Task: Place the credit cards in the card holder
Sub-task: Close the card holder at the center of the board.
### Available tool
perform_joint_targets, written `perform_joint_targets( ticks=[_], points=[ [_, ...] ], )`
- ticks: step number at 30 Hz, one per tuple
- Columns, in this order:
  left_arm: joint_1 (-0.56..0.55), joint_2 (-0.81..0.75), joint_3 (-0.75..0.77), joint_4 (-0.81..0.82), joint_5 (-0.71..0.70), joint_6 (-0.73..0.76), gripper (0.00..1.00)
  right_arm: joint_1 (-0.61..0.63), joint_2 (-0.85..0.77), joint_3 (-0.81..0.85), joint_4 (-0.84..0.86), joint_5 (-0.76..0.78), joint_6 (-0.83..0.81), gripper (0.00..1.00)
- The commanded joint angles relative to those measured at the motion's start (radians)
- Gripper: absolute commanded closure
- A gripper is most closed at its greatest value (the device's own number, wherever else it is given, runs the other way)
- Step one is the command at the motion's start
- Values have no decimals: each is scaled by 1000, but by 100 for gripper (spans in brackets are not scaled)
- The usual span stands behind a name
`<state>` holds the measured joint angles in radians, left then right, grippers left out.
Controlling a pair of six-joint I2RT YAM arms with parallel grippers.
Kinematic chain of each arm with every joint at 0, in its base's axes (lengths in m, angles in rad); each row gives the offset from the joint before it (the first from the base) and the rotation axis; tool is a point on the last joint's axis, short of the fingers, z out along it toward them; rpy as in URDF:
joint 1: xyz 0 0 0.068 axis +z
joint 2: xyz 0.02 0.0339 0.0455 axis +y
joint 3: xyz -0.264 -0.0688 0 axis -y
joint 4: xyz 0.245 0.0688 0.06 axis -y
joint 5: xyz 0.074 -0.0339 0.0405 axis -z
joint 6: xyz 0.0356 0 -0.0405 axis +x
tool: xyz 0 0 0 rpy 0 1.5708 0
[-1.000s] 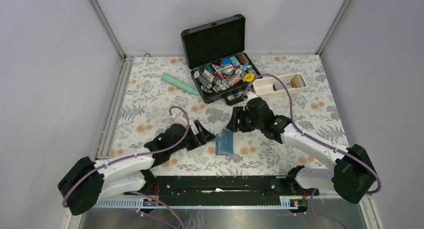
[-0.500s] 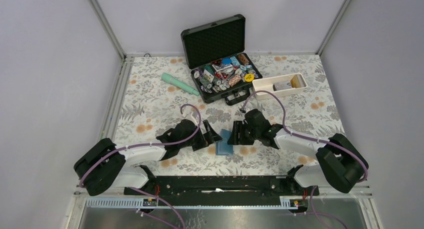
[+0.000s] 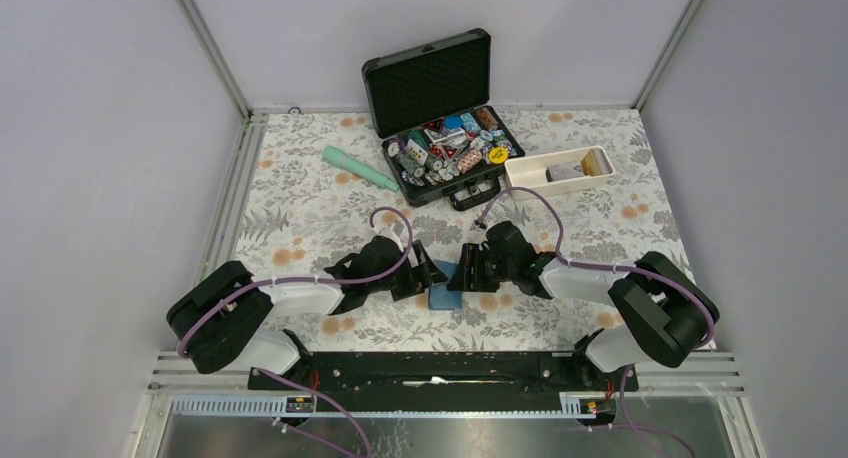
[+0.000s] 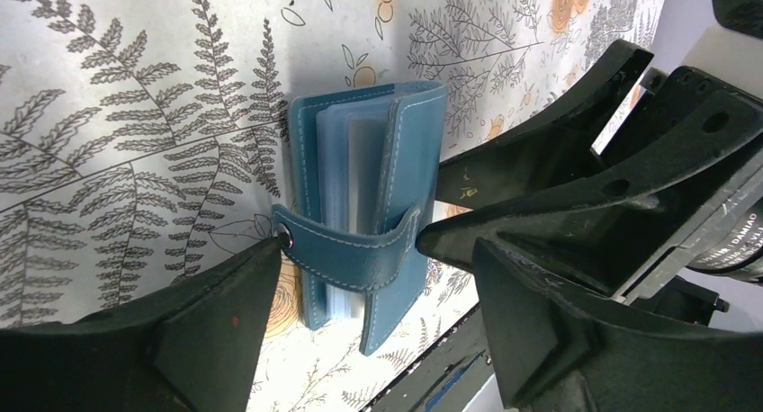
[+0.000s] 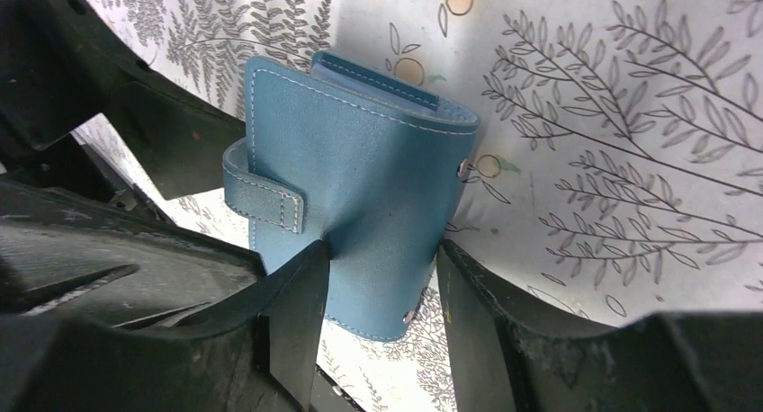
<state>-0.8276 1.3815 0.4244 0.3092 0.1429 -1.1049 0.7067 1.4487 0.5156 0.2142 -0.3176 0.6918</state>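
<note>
The card holder (image 3: 441, 298) lies on the floral counter (image 3: 300, 208) at the centre of the near edge, between the two arms. It is folded shut, with the strap wrapped across one cover. In the left wrist view, pale translucent sleeves show at its open edge.

The right pincer (image 5: 382, 259) is clamped on the card holder. One finger bears on each side at the end nearest the wrist, and the leather dents at one contact.

The left pincer (image 4: 378, 250) has its jaws apart and straddles the card holder from the left. One fingertip (image 4: 261, 268) touches the strap end at the snap stud. The other finger stands clear of the holder, outside the right pincer's fingers.

On the far side of the counter, an open black case (image 3: 428, 83) holds poker chips. A white tray (image 3: 515, 170) just to its right contains grey and gold items too small to identify. A mint-green cylinder (image 3: 360, 168) lies left of the case.
</note>
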Motion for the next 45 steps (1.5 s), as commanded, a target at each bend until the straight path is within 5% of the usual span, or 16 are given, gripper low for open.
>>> perform_joint_targets(
  ticks=[1,12,22,29,37,45],
  points=[
    [-12,48,35,0,-6,20,22,0,41,-27,63,-27,23,46],
    [-28,55,17,-94,-55,39,60,0,99,-64,177,-66,77,46],
    [-28,42,-91,122,-18,18,100,0,97,-72,189,-67,88,43],
    [-28,-146,-146,183,-57,41,100,-12,-2,-72,130,-48,77,35],
    [-16,-496,-112,-14,-177,148,100,-62,-277,-48,125,-172,57,23],
    [4,-657,-22,-120,-210,173,100,-61,-331,50,202,-388,42,28]
  ],
)
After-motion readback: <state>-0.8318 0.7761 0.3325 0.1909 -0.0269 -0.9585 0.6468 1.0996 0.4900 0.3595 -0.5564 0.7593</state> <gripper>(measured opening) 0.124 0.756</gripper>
